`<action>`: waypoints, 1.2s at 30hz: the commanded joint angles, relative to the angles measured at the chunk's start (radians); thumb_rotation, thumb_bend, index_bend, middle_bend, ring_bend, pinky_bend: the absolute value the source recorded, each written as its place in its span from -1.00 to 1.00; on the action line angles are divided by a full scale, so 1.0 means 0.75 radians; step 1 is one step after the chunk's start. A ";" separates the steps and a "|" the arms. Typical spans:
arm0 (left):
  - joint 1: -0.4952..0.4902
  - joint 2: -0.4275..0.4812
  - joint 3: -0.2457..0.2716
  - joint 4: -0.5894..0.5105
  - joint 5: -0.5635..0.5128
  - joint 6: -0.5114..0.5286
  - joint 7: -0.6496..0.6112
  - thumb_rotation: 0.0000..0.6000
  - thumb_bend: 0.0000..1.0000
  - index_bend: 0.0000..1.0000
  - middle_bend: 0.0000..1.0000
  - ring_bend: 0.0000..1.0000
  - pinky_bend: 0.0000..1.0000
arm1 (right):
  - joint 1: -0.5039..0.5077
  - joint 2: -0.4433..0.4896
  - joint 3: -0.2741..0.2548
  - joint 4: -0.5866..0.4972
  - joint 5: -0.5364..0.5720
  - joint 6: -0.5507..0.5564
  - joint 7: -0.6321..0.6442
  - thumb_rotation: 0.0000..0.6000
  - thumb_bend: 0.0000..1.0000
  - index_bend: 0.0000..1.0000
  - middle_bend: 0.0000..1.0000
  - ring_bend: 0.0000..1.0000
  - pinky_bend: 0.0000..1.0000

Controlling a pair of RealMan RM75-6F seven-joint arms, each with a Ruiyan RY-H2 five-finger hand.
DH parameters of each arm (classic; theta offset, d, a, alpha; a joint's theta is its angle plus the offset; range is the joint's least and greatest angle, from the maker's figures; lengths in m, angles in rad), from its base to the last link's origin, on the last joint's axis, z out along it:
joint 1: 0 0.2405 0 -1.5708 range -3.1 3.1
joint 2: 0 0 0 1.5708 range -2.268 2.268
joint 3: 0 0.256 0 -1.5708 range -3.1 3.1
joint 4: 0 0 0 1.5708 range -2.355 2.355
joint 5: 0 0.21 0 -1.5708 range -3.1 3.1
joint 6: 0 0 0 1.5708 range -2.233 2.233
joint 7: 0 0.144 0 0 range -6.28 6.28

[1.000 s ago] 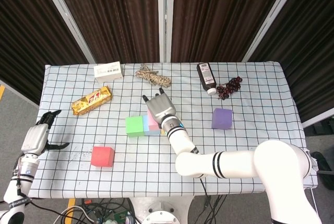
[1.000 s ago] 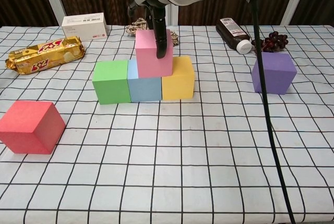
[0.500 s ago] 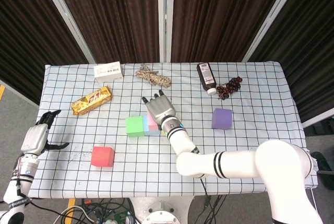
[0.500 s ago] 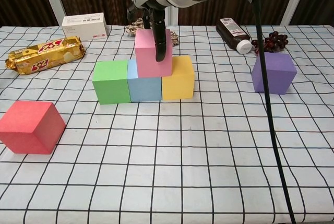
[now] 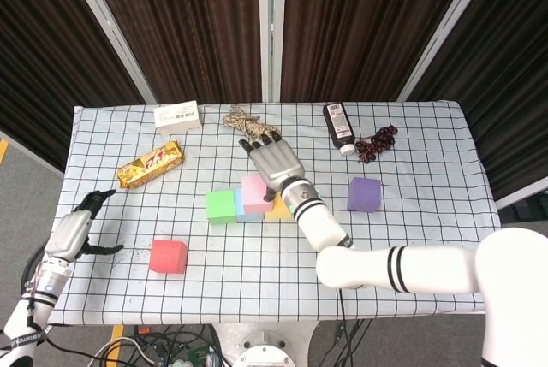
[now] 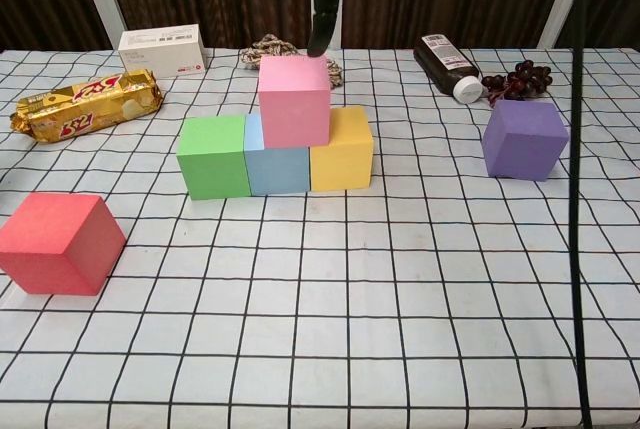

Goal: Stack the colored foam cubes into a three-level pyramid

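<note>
Nearest my body, the red foam cube sits alone on the checked tablecloth, well apart from the others. My left hand hovers just inside the table's left edge, fingers apart, holding nothing. Further in stands the bottom row: green foam cube, light blue foam cube and yellow foam cube, touching side by side. The pink foam cube rests on top, over the blue and yellow cubes. My right hand is above and just behind the stack, fingers spread, clear of the pink cube and empty. The purple foam cube stands to the right, well apart. Along the far edge lie a gold snack wrapper, white carton, coiled rope, dark bottle and grape bunch.
</note>
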 commanded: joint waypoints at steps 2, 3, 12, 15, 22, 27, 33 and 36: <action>0.005 0.007 0.048 -0.026 0.069 0.006 0.014 1.00 -1.00 -0.83 -0.82 -0.98 -0.65 | -0.106 0.116 0.028 -0.083 -0.112 0.025 0.128 1.00 -1.00 -1.00 -0.66 -0.92 -1.00; 0.002 0.005 0.058 -0.030 0.088 0.003 0.025 1.00 -1.00 -0.83 -0.82 -0.98 -0.65 | -0.123 0.133 0.028 -0.092 -0.124 0.023 0.147 1.00 -1.00 -1.00 -0.66 -0.92 -1.00; 0.006 -0.034 0.129 -0.140 0.107 -0.025 0.176 1.00 -1.00 -0.85 -0.82 -1.00 -0.68 | -0.249 0.254 -0.013 -0.128 -0.228 -0.032 0.281 1.00 -1.00 -1.00 -0.67 -0.95 -1.00; 0.013 -0.066 0.124 -0.157 0.070 -0.016 0.243 1.00 -1.00 -0.85 -0.82 -1.00 -0.68 | -0.279 0.265 -0.027 -0.131 -0.278 -0.050 0.316 1.00 -1.00 -1.00 -0.67 -0.95 -1.00; -0.008 -0.113 0.125 -0.199 0.058 -0.044 0.287 1.00 -1.00 -0.85 -0.81 -1.00 -0.68 | -0.333 0.277 -0.052 -0.126 -0.366 -0.064 0.389 1.00 -1.00 -1.00 -0.66 -0.95 -1.00; -0.005 -0.165 0.103 -0.209 0.035 -0.010 0.335 1.00 -1.00 -0.85 -0.72 -1.00 -0.67 | -0.357 0.286 -0.063 -0.113 -0.399 -0.074 0.427 1.00 -1.00 -1.00 -0.66 -0.95 -1.00; -0.006 -0.255 0.081 -0.156 -0.014 0.026 0.501 1.00 -1.00 -0.85 -0.62 -1.00 -0.67 | -0.394 0.305 -0.076 -0.124 -0.452 -0.075 0.472 1.00 -1.00 -1.00 -0.65 -0.95 -1.00; -0.011 -0.271 0.074 -0.147 -0.047 0.023 0.555 1.00 -1.00 -0.85 -0.58 -1.00 -0.67 | -0.417 0.326 -0.079 -0.139 -0.487 -0.067 0.492 1.00 -1.00 -1.00 -0.65 -0.95 -1.00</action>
